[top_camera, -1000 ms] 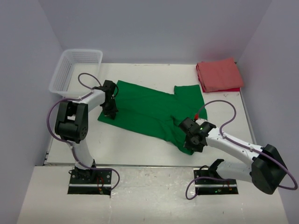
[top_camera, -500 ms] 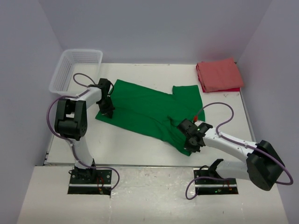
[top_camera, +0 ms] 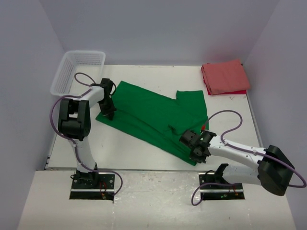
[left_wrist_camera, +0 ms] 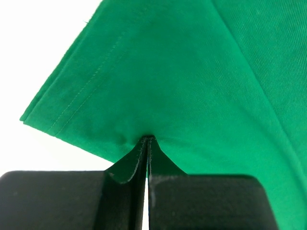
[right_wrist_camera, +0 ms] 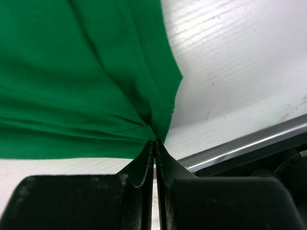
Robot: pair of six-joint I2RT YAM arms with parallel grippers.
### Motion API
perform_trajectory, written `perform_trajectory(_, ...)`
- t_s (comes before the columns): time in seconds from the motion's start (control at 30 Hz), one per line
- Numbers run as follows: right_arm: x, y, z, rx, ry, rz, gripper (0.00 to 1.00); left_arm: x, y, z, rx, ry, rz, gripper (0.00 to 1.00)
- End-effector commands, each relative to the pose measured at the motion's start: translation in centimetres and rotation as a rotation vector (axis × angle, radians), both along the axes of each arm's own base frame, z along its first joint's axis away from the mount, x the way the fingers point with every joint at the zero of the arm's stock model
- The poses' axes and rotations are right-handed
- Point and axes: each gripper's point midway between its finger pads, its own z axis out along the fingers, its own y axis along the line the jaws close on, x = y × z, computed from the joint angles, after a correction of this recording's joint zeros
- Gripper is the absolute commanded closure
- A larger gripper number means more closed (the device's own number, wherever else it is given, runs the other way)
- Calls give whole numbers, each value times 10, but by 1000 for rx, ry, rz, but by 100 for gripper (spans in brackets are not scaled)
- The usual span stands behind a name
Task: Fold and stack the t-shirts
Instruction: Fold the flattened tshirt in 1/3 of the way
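Lying folded in half lengthwise across the middle of the table [top_camera: 129, 148], slanted from the left side down toward the near edge: the green t-shirt [top_camera: 148, 112]. Not fully folded yet. Already folded and sitting at the far right corner: the salmon-red t-shirt [top_camera: 224, 76]. At the far left corner, well apart from both: the white mesh basket [top_camera: 79, 67].

Left gripper [left_wrist_camera: 147, 139]: jaws squeezed tight on the stitched hem corner at the left end of the green t-shirt. Right gripper [right_wrist_camera: 154, 141]: jaws squeezed tight on a ribbed edge of the same shirt, just beside the near edge of the table.

Only a tiny pinch of cloth in each grip. Easy to lose with a hard or quick tug, leaving half the shirt flopped down crooked. With just one layer caught in a pinch: a messy, lopsided fold.

More trouble on the right side: so close to the near edge, easy to drag cloth off the table or bump the metal strip there.

Pulling the two ends too far apart: stretched cloth, maybe a pop out of the jaws. Lifting one end faster than the other: a twisted shirt, with wrinkles pressed into the fold. Swinging too far toward the far right corner: a knocked-over red stack.
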Motion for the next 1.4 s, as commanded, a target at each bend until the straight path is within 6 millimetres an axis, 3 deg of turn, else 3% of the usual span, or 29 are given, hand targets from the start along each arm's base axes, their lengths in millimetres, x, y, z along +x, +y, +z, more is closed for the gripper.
perform_trajectory(0.0,-1,-18,5,-135,-15,-94,100,-6,43,-23,179,54,26,100)
perform_trajectory(0.23,0,-22,9,-215,-39,-94,100,-13,50,-15,223,49,38,100)
perform_trajectory(0.33,6,-22,28,-236,-114,-69,79,-12,43,-5,226,17,17,100)
perform_trajectory(0.4,11,-13,46,-215,-155,-42,56,-14,38,1,244,2,-4,100)
perform_trajectory(0.53,24,0,81,-203,-200,32,38,-13,17,30,274,-79,-57,100)
perform_trajectory(0.63,34,13,92,-179,-224,134,29,-7,0,54,272,-153,-98,100)
perform_trajectory(0.73,59,33,100,-133,-284,220,30,1,-15,72,235,-227,-133,99)
perform_trajectory(0.77,76,38,103,-95,-304,185,31,3,-18,76,227,-244,-144,98)
perform_trajectory(0.87,108,50,105,-52,-325,242,44,11,-37,90,151,-311,-196,95)
perform_trajectory(0.93,129,54,108,-51,-349,264,59,17,-58,98,49,-363,-249,94)
perform_trajectory(0.97,135,55,107,-52,-348,270,60,18,-66,99,11,-373,-267,94)
perform_trajectory(1.03,150,55,104,-65,-340,289,54,20,-94,101,-128,-402,-337,93)
perform_trajectory(1.17,164,60,87,-26,-281,317,34,14,-146,96,-385,-386,-450,88)
perform_trajectory(1.37,175,58,60,25,-219,309,37,12,-197,83,-475,-362,-546,82)
